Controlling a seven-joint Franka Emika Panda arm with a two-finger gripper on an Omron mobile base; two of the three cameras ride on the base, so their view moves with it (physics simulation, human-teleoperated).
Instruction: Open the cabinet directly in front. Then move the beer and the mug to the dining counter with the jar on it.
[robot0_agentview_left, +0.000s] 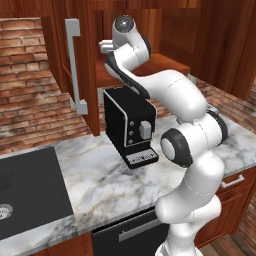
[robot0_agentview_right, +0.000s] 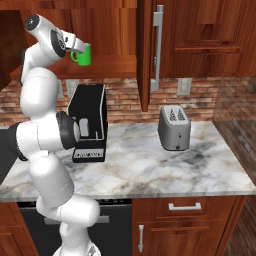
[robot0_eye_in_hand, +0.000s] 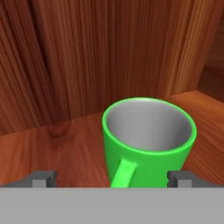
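Inside the open cabinet (robot0_agentview_right: 150, 50), my gripper (robot0_eye_in_hand: 111, 179) is open just short of the green mug (robot0_eye_in_hand: 148, 140), which sits right of the jaws' middle, where its handle could foul a clean grasp.

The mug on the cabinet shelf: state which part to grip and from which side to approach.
Grip the mug across its round body, coming in level from the open front of the cabinet. It stands upright, mouth up, handle pointing at the hand, still beyond the open gripper's fingertips, with the right finger in front of its body. The walls look smooth and straight, so closing on them should probably hold.
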